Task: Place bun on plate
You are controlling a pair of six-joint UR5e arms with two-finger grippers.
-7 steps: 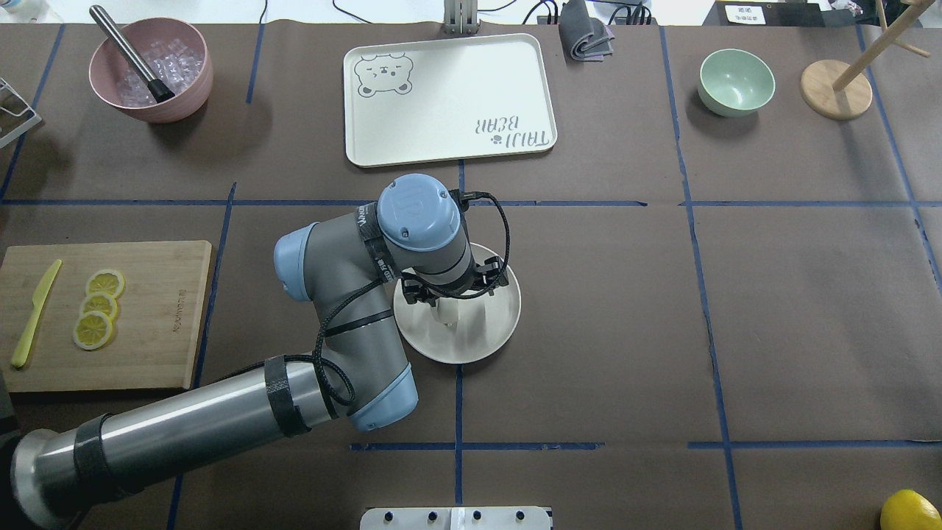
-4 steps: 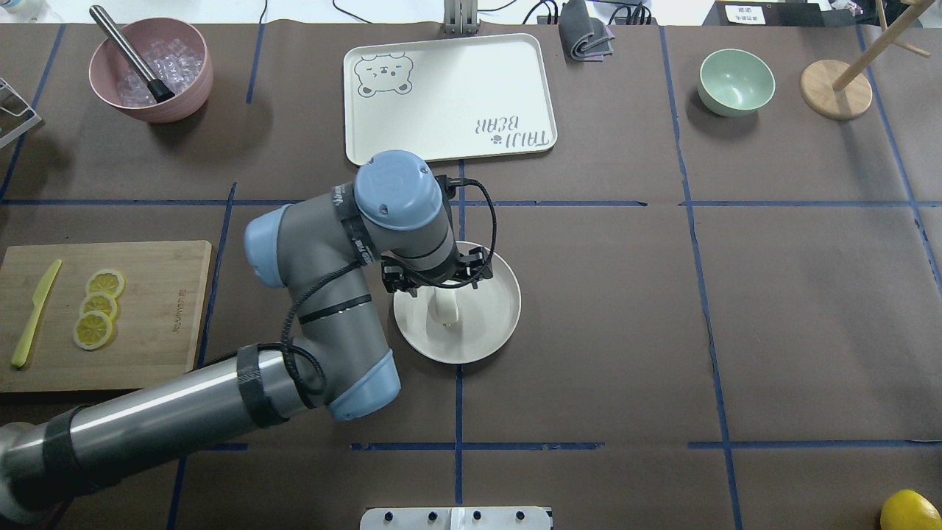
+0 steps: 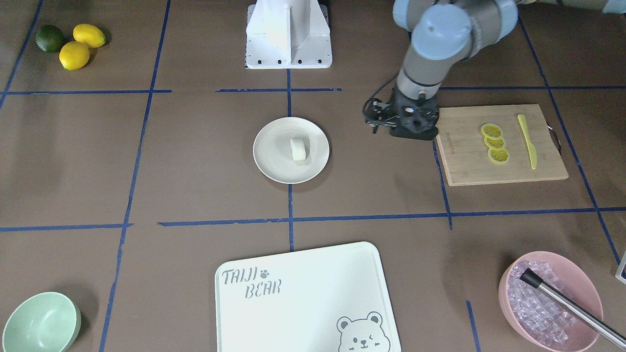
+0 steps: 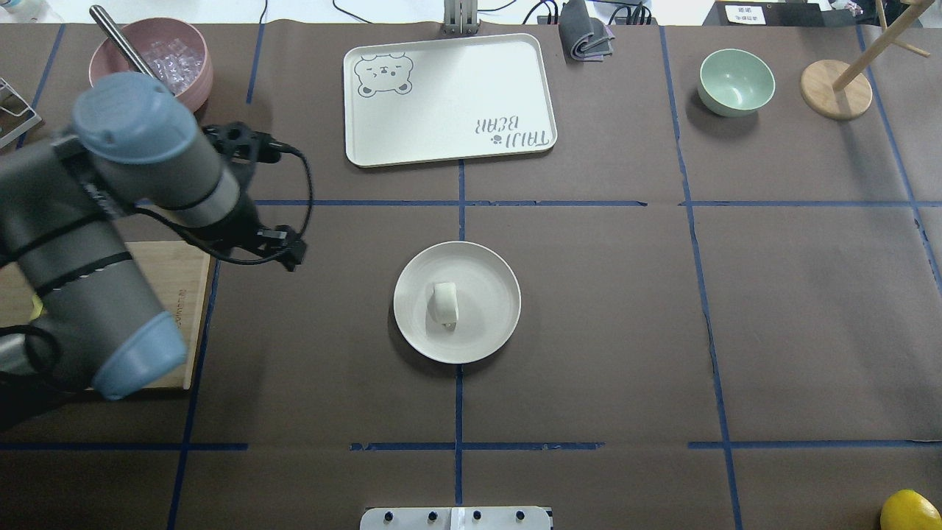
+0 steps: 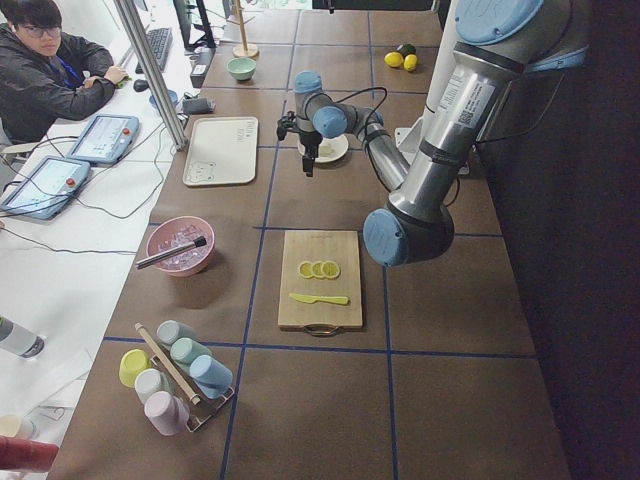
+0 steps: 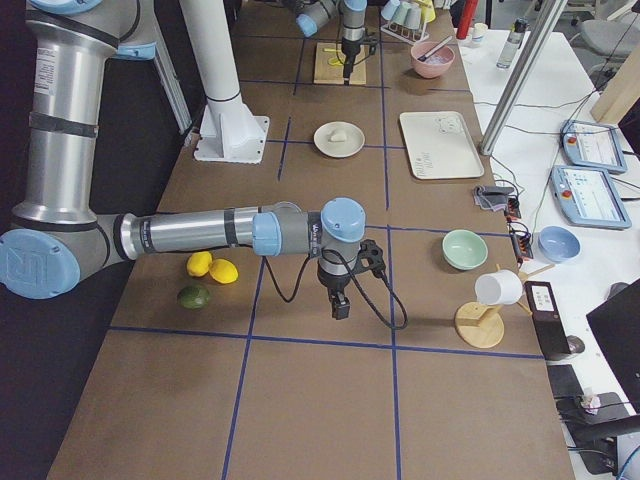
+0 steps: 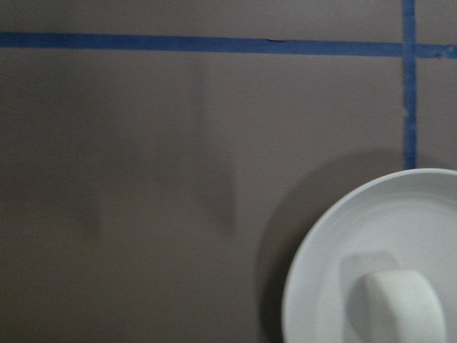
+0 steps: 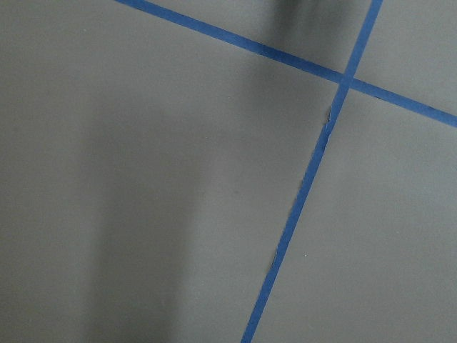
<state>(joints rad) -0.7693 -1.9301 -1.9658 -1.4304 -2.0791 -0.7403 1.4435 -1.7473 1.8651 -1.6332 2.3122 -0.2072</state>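
Left gripper (image 3: 408,126) of mine hangs over the worktop just beside the cutting board (image 3: 464,164), well apart from the plate (image 4: 489,269). Its jaws stand apart. The bun (image 4: 445,305) lies free on the plate, near its middle, at the worktop's centre. My arm hides most of the board in the overhead view. The front-facing view shows it whole, with three lemon slices (image 3: 494,143) and a yellow knife (image 3: 527,142). My right gripper (image 6: 341,306) shows only in the right-end view, pointing down over bare worktop, and I cannot tell its state.
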